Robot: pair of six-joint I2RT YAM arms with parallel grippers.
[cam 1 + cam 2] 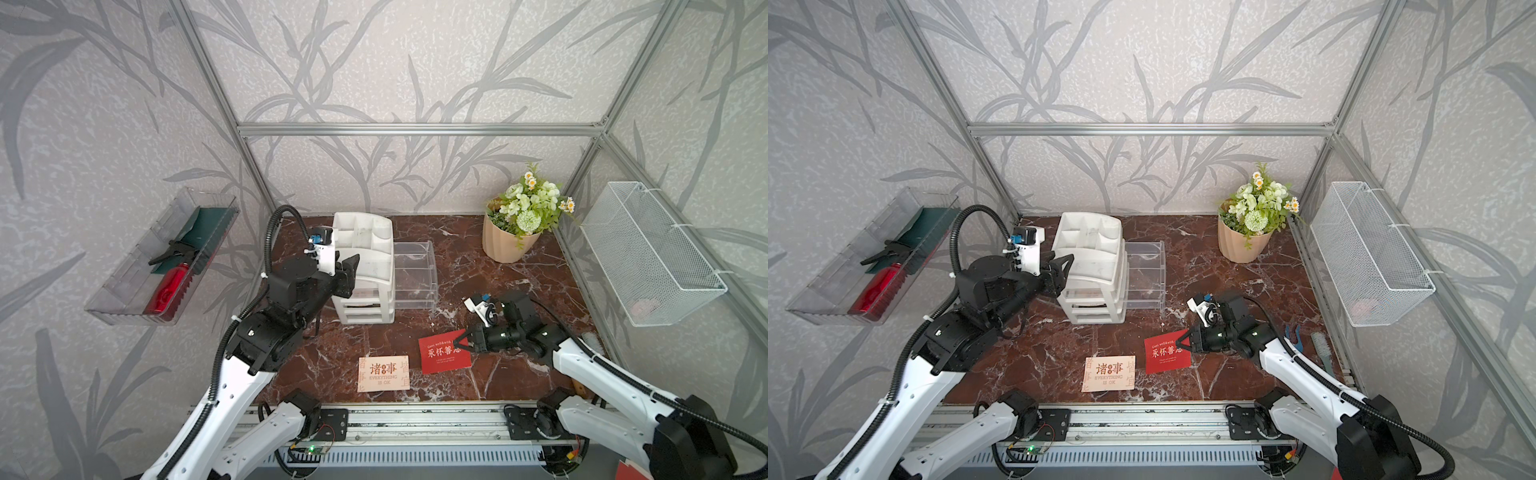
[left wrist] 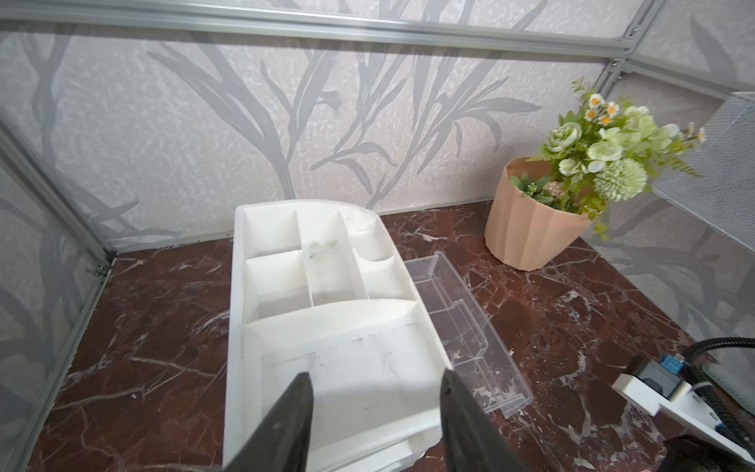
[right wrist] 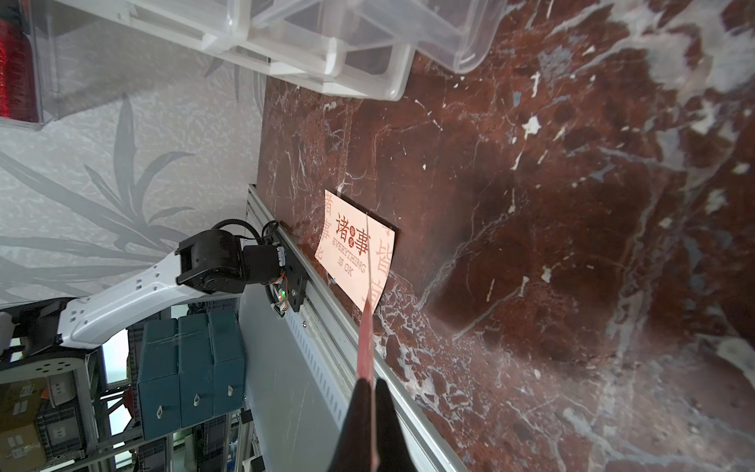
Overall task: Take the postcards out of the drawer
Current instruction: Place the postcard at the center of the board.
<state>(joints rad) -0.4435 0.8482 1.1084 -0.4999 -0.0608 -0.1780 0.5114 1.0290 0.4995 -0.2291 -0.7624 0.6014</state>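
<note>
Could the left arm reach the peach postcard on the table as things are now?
Probably yes: the left hand is open and empty, and the peach postcard lies flat near the front rail with nothing on it.

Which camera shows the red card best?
Both top views: the red card shows its printed face, pinched by the right gripper. The right wrist view sees only its thin edge; the left wrist view misses it.
</note>
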